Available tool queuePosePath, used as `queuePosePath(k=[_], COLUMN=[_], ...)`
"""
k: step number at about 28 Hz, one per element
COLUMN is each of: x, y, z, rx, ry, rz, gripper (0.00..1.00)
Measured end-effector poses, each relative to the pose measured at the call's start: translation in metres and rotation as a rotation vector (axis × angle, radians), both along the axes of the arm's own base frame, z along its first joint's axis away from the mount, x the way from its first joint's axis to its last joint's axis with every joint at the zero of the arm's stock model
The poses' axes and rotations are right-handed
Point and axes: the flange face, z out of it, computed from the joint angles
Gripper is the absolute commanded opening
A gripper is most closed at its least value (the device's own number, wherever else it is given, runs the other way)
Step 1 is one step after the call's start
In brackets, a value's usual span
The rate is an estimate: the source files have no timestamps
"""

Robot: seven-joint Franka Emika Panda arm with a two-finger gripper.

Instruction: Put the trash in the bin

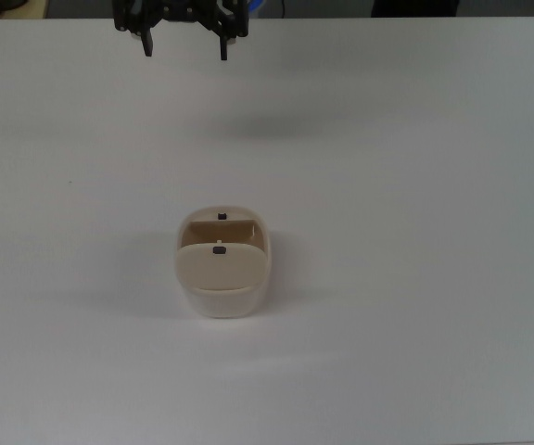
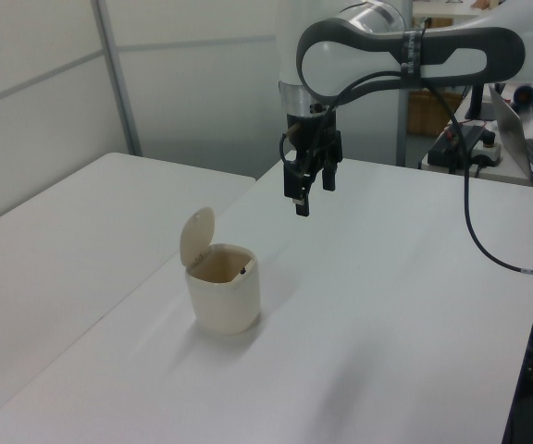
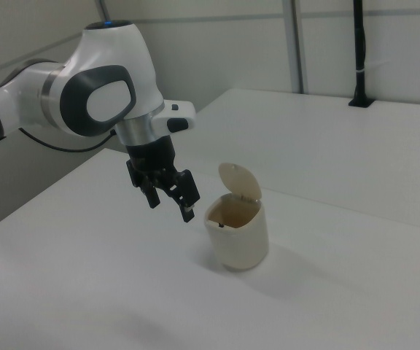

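One beige bin (image 2: 223, 296) stands lid-up; spread, empty fingers (image 1: 222, 44) hang apart.

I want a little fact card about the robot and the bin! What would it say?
bin: beige, standing upright on the white table
lid: swung up, mouth of the bin open
gripper: open, holding nothing, up in the air
gripper and bin: apart, not touching; in the top view the gripper is near the top edge
trash: not seen on the table or in the gripper
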Motion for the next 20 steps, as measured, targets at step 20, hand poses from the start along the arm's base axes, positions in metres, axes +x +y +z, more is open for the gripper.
queuePosePath(k=[20], x=[0.0003], y=[-0.0011], z=[0.0037], rx=[0.026], ry=[-0.008], rz=[-0.009], gripper=[1.0])
